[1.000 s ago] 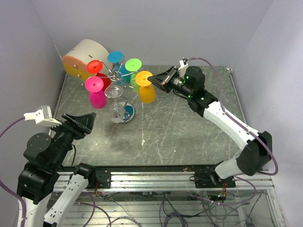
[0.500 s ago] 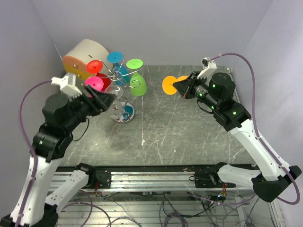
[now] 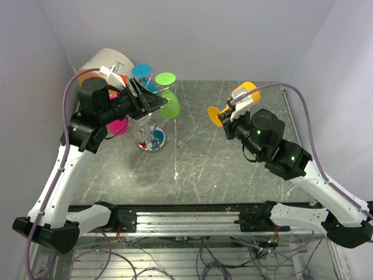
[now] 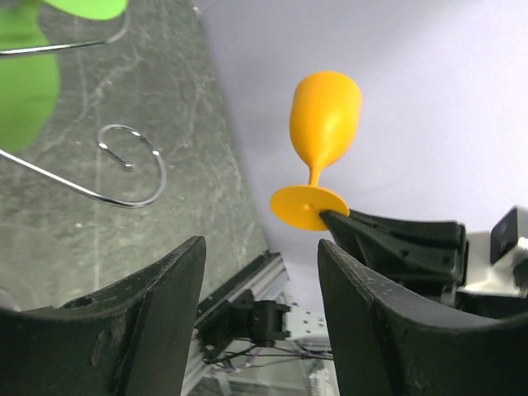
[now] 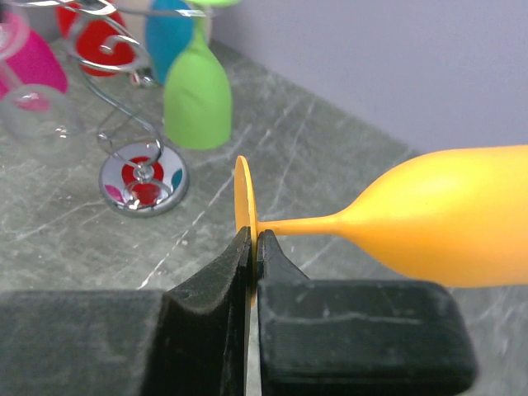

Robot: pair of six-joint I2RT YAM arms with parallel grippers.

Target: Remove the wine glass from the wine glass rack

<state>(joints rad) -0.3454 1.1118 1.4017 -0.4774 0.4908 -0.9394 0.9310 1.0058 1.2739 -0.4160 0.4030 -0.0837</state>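
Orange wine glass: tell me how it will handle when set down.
Opaque and matte, the orange wine glass is probably light plastic, not fragile. The right claw pinches only its thin foot edge, so it may pivot. Big bowl over small foot: likely tippy.

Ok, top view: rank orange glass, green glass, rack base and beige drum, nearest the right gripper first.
1. orange glass: clamped in right gripper
2. green glass: left, on rack
3. rack base: left, on table
4. beige drum: far left
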